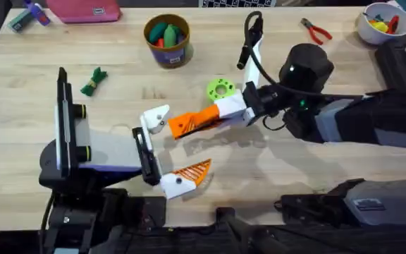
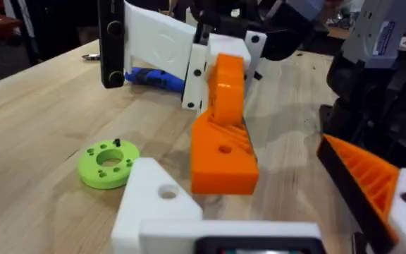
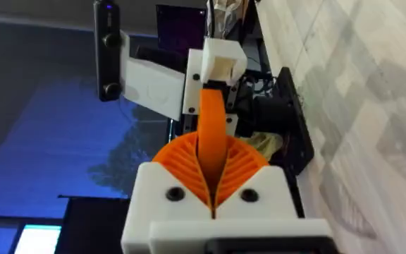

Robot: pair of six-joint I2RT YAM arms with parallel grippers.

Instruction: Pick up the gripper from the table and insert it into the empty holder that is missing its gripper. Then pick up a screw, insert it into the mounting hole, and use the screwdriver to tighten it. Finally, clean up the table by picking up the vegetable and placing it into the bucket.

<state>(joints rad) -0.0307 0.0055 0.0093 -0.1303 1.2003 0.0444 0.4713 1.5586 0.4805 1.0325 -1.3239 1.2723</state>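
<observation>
Gripper (image 1: pixel 189 123) pinched flat in your right claw (image 1: pixel 206 118), long axis aimed at the holder (image 1: pixel 155 118) (left claw (image 1: pixel 169 152) spread, empty).

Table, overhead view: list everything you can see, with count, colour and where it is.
gripper: one, orange, mid-table, held by the right gripper
holder: one, white, bare finger mount on the left arm, beside the gripper
green ring: one, bright green, centre
vegetable: one, dark green, left side
bucket: one, yellow-brown rim, far centre, holding coloured items
screwdriver: one, blue, behind the right arm's camera mount
pliers: one, red-handled, far right
white bowl: one, far right corner
pink pouch: one, far left
left gripper: open, lower centre
right gripper: shut on the gripper
</observation>
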